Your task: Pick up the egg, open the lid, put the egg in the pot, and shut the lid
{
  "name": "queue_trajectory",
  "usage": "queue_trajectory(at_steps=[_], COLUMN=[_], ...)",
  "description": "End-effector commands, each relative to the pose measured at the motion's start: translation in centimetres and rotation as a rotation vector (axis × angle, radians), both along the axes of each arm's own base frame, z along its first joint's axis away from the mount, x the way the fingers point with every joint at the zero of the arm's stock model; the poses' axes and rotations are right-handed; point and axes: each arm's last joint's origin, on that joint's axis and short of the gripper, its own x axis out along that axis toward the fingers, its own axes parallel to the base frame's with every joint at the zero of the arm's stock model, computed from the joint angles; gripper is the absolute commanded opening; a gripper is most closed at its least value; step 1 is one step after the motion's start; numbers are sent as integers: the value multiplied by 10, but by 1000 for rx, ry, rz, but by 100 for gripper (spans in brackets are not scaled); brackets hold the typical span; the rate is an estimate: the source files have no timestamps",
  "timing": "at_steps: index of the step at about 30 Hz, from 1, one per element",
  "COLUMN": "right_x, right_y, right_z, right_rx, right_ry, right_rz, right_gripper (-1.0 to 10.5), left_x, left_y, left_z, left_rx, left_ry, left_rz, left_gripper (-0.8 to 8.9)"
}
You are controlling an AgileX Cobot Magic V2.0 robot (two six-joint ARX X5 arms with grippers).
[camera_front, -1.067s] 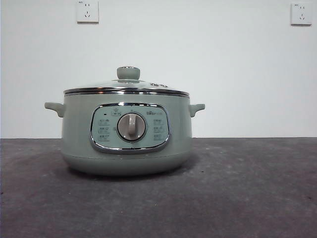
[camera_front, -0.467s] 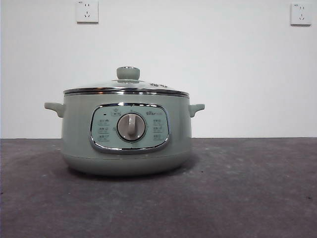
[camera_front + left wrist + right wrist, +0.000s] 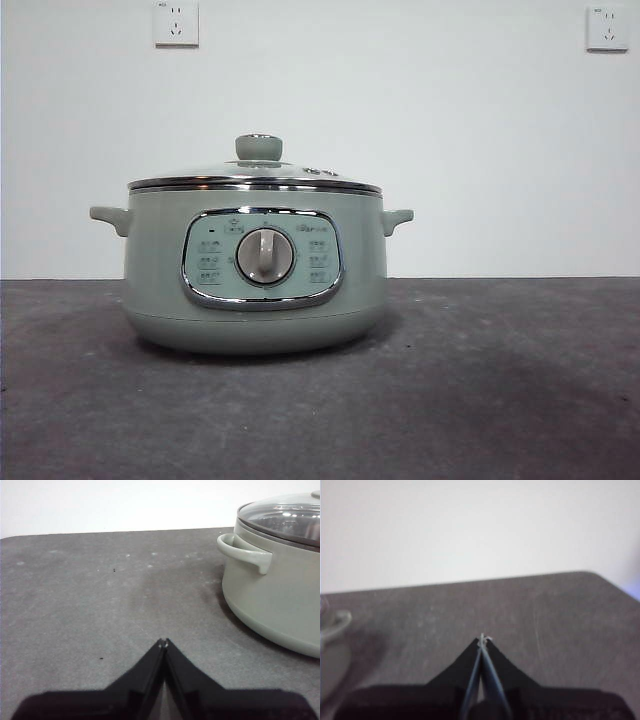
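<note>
Dark grey table [image 3: 520, 380], lid [image 3: 258, 172] sitting on the pot [image 3: 255, 265], no egg visible anywhere. Left gripper [image 3: 163, 642] and right gripper [image 3: 482, 640] are both pinched closed on nothing, so whether the task's finished or not even started, can't tell.

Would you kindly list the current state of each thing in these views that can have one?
lid: closed, seated on the pot's rim.
pot: upright on the table, covered; contents not visible.
dial: pointer vertical.
left hand: shut, empty, low over the table beside the pot.
right hand: shut, empty, over bare table.
egg: not in view.
</note>
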Motion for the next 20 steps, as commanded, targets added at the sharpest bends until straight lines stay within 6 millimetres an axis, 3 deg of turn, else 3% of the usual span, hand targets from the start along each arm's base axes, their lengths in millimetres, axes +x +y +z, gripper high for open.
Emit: queue_trajectory(at_steps=[1,9,20], right_x=[3,8,8], right_y=[0,0,1], right_z=[-24,-63,-63], right_rx=[-1,1,17], right_ry=[25,128,135], right_rz=[0,1,9], right_gripper=[2,2,2], left_x=[0,0,1], left_y=[0,0,0], left_z=[-3,-3,-3], left_rx=[-5,-5,-6], left_ry=[1,1,8], left_rz=[4,4,3], left_gripper=[-4,-4,-4])
